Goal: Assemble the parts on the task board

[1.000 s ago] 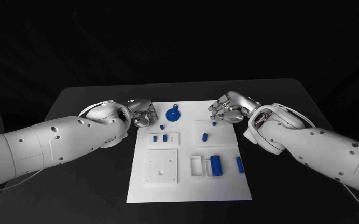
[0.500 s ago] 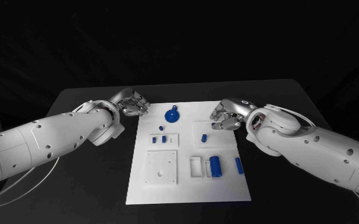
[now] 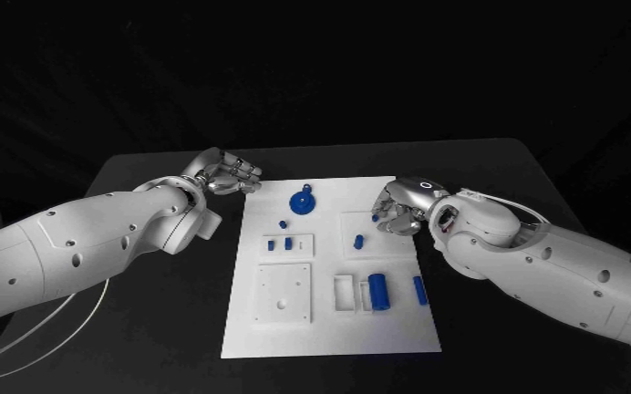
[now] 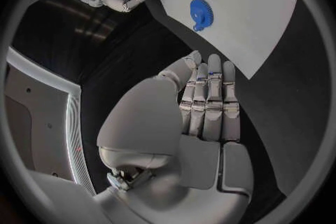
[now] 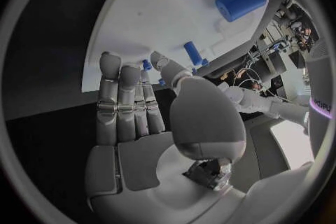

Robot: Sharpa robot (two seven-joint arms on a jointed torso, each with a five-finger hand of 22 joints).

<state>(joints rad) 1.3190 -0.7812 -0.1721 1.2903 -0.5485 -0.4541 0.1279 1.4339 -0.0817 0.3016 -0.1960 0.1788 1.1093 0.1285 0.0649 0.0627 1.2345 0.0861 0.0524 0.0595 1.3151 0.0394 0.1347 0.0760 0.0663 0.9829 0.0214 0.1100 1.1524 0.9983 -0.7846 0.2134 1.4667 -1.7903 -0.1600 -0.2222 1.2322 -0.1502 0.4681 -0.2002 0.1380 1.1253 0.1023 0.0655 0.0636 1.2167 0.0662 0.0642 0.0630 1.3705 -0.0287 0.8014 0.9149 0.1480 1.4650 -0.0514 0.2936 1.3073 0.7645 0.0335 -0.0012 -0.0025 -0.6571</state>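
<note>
black table (image 3: pixel 158 303), white task board (image 3: pixel 329 330)

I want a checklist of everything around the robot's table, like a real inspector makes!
Surface: black table, bare around the board.
Job's things: white task board with a blue gear, a blue cylinder and small blue pegs.
Clutter: cables and equipment beyond the table.
Hands: left hand beside the board's far corner, holding nothing; right hand at the board's right edge, fingers curled.
Cables: pale cable under the left arm.
Surroundings: dark backdrop.
</note>
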